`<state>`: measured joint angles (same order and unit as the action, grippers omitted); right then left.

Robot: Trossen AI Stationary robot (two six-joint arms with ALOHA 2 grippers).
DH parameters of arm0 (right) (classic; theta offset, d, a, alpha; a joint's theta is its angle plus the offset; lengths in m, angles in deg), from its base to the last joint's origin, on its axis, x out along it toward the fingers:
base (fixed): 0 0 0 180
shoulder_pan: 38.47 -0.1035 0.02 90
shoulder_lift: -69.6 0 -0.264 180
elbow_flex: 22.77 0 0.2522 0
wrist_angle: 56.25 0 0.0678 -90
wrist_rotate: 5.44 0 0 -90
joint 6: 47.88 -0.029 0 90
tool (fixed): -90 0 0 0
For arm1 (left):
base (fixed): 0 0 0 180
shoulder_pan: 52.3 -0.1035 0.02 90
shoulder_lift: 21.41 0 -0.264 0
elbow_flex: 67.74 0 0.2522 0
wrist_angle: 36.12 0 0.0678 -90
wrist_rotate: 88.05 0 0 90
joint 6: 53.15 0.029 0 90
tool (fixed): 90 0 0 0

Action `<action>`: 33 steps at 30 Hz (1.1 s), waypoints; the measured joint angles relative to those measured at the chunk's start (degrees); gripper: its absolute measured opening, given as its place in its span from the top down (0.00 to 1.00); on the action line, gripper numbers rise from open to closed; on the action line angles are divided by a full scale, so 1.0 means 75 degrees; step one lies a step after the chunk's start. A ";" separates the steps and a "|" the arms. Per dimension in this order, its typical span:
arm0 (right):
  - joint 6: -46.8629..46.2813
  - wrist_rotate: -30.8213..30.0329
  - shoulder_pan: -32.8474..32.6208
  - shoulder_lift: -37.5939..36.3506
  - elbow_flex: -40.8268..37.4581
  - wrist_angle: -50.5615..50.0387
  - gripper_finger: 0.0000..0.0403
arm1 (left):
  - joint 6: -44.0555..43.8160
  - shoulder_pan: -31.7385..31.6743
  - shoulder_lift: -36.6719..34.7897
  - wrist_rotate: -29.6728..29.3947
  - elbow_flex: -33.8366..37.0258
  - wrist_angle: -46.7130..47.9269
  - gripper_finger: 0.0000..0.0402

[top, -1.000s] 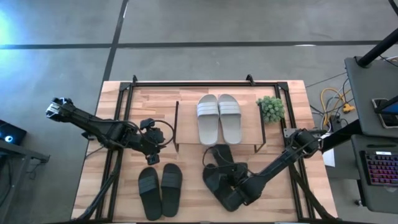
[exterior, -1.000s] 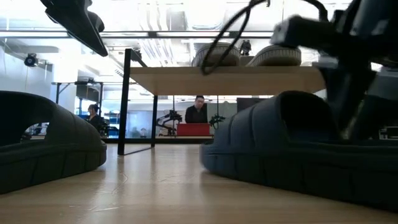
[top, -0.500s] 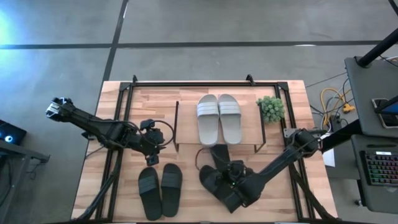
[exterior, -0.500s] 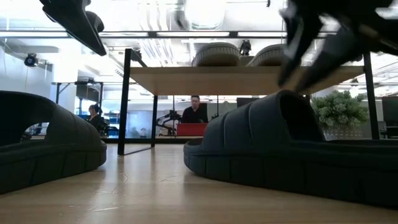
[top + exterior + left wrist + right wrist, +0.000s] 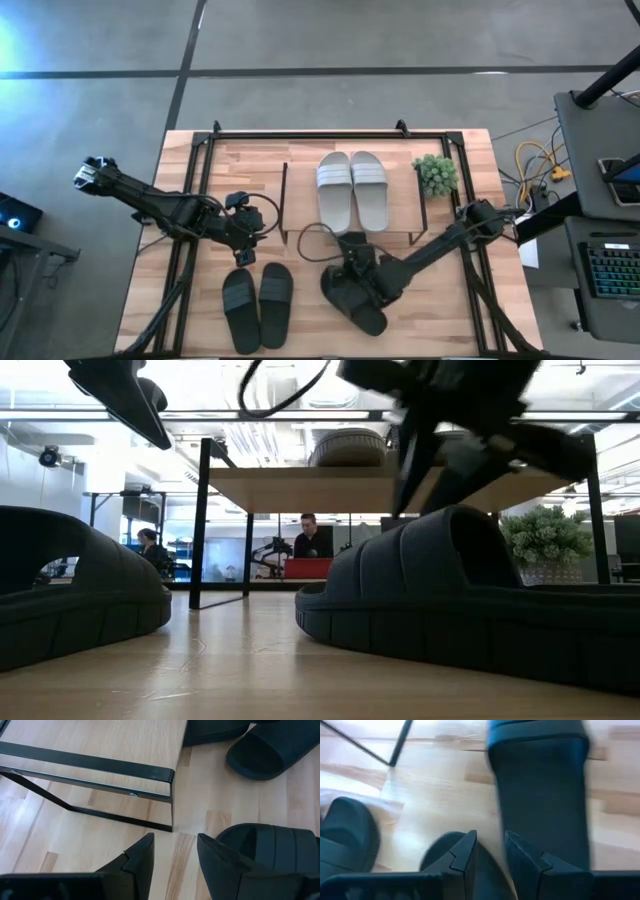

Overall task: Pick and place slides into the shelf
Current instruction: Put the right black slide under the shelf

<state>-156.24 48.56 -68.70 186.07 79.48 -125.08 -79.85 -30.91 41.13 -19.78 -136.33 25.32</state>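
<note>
The shelf (image 5: 300, 195) stands mid-table with the light grey pair (image 5: 352, 190) on its top board. One black pair (image 5: 258, 302) lies flat on the table near the left arm. The other black pair lies before the shelf: one slide (image 5: 356, 243) by the shelf's near edge and one (image 5: 358, 305) nearer, seen large in the low view (image 5: 470, 600). My right gripper (image 5: 352, 268) hovers open between these two, above the near slide's strap (image 5: 455, 540). My left gripper (image 5: 175, 855) waits open above the table by the shelf's near left corner (image 5: 171, 775).
A small potted plant (image 5: 435, 175) stands right of the shelf. A black frame (image 5: 330, 133) runs round the tabletop. Bare wood lies along the near edge between the two black pairs. People show in the room behind the table (image 5: 310, 535).
My right gripper has moved from the near black slide toward the shelf and the table's left, rising clear of the slide's strap. That slide has slid a little toward the table's left and now lies flat on the table.
</note>
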 joint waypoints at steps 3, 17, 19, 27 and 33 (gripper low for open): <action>0.0722 0.0048 0.0167 0.0006 -0.0018 0.0633 0.77 | -0.0002 0.0000 0.0000 -0.0001 0.0003 0.0000 0.66; 0.1092 0.1108 0.0130 0.0006 0.0171 0.0190 0.60 | -0.0214 0.0000 0.0000 -0.0004 0.0009 0.0000 0.66; 0.0473 0.1401 0.0130 0.0006 0.0159 -0.0391 0.56 | -0.0219 0.0000 0.0000 -0.0004 0.0009 0.0000 0.66; 0.0005 0.2054 0.0130 0.0000 -0.0128 -0.0525 0.51 | -0.0220 0.0000 0.0000 -0.0004 0.0009 -0.0003 0.66; 0.0283 0.2034 0.0186 0.0000 -0.0370 -0.0005 0.54 | -0.0219 0.0000 0.0000 -0.0004 0.0012 -0.0009 0.66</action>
<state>-154.12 63.82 -67.30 186.07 76.71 -125.11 -81.49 -30.91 41.13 -19.81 -136.24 25.26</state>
